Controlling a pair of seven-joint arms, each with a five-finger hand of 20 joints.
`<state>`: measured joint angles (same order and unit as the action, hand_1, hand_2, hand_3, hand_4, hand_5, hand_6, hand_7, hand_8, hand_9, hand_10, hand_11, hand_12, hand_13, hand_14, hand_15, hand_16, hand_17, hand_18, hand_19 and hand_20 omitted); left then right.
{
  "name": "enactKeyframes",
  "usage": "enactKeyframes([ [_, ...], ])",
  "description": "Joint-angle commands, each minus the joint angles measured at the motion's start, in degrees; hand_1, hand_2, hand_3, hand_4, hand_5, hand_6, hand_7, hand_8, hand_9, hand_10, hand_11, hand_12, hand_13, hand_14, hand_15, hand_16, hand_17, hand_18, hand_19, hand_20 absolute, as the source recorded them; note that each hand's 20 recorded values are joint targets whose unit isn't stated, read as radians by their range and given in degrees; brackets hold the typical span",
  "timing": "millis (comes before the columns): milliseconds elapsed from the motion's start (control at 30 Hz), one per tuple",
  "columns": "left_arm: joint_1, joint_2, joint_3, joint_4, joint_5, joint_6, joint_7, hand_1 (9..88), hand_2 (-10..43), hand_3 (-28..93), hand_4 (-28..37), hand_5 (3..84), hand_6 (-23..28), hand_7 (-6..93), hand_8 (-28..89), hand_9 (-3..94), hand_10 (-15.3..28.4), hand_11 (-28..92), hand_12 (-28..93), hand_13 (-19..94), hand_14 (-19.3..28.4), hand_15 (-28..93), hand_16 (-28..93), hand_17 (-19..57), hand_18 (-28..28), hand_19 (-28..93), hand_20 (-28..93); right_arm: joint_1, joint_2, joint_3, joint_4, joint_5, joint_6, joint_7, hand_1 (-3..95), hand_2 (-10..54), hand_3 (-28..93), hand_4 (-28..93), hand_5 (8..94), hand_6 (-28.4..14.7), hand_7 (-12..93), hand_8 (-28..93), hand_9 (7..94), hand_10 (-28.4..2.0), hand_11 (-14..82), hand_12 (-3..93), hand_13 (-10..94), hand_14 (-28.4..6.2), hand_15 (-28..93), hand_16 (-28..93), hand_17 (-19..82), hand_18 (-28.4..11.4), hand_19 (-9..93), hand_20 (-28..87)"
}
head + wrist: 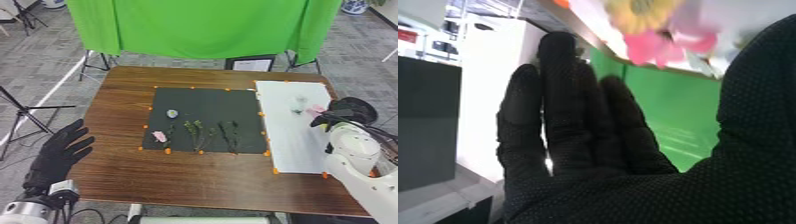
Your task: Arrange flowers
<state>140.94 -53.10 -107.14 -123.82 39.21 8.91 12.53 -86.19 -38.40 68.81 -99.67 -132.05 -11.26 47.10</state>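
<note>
While the right hand [332, 120], fingers straight, is near a pink flower [315, 109] at right of frame, the left hand [59, 152] is spread wide, lower left; other flowers [172, 114] lie mid-frame.

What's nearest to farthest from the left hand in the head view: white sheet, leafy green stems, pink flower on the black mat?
1. Pink flower, left on the black mat.
2. Leafy green stems, right of it.
3. White sheet, right of the mat.
</note>
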Motion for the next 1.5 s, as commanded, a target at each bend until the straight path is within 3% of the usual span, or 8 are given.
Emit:
enactKeyframes([
  [33, 0.7, -0.45, -0.2, 0.0, -0.09, -0.53, -0.33, 26.5, -2.7, 70, -26.9, 26.3, 4.3, 25.0, -13, 22.9, 11.4, 22, 19, 19, 16.0, 33, 1, -9.4, 22.6, 42, 9, -0.7, 0.3, 0.0, 2.8, -0.8, 2.5, 0.5, 19.6, -9.5, 82, -28, 42.8, -8.9, 27, -12, 54.8, -14.4, 21.1, 18.5, 58, -8.6, 54, 18, 21, -20.6, 74, 43],
  [300, 0.8, -0.62, -0.03, -0.07, -0.03, -0.19, -0.14, 26.6, -2.7, 69, -27.0, 26.3, 4.3, 25.0, -13, 22.9, 11.4, 22, 19, 19, 16.0, 33, 1, -9.4, 22.5, 42, 9, -1.5, 0.4, 1.3, 5.4, -0.9, 3.9, -7.6, 29.2, -9.5, 86, -28, 48.2, -5.6, 32, -15, 61.9, -11.5, 22.4, 18.2, 65, -5.4, 52, 20, 24, -19.8, 75, 44],
  [567, 1.3, -1.1, -0.25, -0.42, -0.09, 0.35, -0.12, 26.6, -2.6, 69, -26.9, 26.4, 4.3, 25.1, -13, 22.9, 11.4, 22, 19, 20, 15.9, 33, 1, -9.4, 22.6, 42, 9, -1.2, 0.2, 0.5, 6.4, -0.7, 7.5, -10.0, 35.9, -9.2, 87, -28, 53.9, -0.5, 36, -18, 70.1, -8.0, 23.9, 19.2, 70, -4.1, 51, 23, 26, -19.0, 75, 45],
  [667, 1.3, -1.24, -0.17, -0.47, -0.15, 0.62, 0.0, 26.6, -2.6, 69, -26.9, 26.4, 4.3, 25.2, -13, 23.0, 11.4, 22, 19, 20, 15.9, 33, 1, -9.5, 22.6, 42, 10, -1.3, 0.2, 0.1, 6.2, -1.6, 8.8, -9.9, 43.8, -6.5, 79, -28, 60.5, 2.2, 47, -4, 80.7, -6.1, 19.5, 32.9, 75, -4.2, 53, 26, 28, -18.8, 76, 47],
  [767, 1.6, -1.45, -0.3, -0.57, -0.17, 0.72, 0.05, 26.6, -2.5, 69, -26.9, 26.3, 4.3, 25.3, -13, 23.0, 11.4, 22, 19, 20, 15.9, 33, 1, -9.4, 22.6, 42, 10, -1.0, 0.3, 0.1, 5.9, -1.4, 8.6, -10.3, 46.4, -5.7, 78, -28, 66.2, 3.6, 49, -1, 86.0, -5.2, 22.1, 36.9, 78, -3.8, 57, 28, 30, -19.2, 78, 47],
  [1167, 1.7, -1.56, -0.4, -0.7, -0.32, 0.94, 0.16, 26.7, -2.3, 69, -27.1, 26.4, 4.3, 25.3, -13, 23.2, 11.5, 22, 19, 20, 16.0, 33, 1, -9.4, 22.7, 42, 10, -2.8, 0.4, 3.2, -2.7, -3.1, 9.7, -8.7, 44.9, -9.4, 86, -28, 73.7, 2.5, 46, 0, 90.2, -6.1, 24.2, 39.8, 81, -4.6, 61, 30, 32, -20.4, 81, 49],
  [1400, 1.3, -1.24, -0.29, -0.56, 0.08, 0.57, 0.01, 26.7, -2.3, 70, -26.7, 26.5, 4.3, 25.2, -13, 23.3, 11.5, 22, 19, 20, 16.0, 33, 1, -9.4, 22.6, 42, 9, 4.4, -2.1, -3.1, -7.4, 0.9, 12.3, -15.1, 43.7, -9.5, 86, -24, 74.5, 1.7, 45, 1, 90.3, -7.3, 25.0, 39.5, 80, -5.1, 62, 30, 32, -20.6, 82, 49],
  [1500, 1.1, -0.95, -0.04, -0.43, 0.14, 0.32, -0.07, 26.8, -2.5, 70, -26.7, 26.4, 4.3, 25.3, -13, 23.3, 11.5, 22, 19, 20, 16.0, 33, 1, -9.4, 22.6, 42, 9, 10.2, -4.8, -7.6, -8.1, 5.2, 10.3, -19.1, 43.1, -9.5, 87, -23, 75.3, 1.4, 44, 2, 90.5, -7.5, 25.3, 39.0, 80, -5.5, 63, 30, 32, -20.7, 82, 49],
])
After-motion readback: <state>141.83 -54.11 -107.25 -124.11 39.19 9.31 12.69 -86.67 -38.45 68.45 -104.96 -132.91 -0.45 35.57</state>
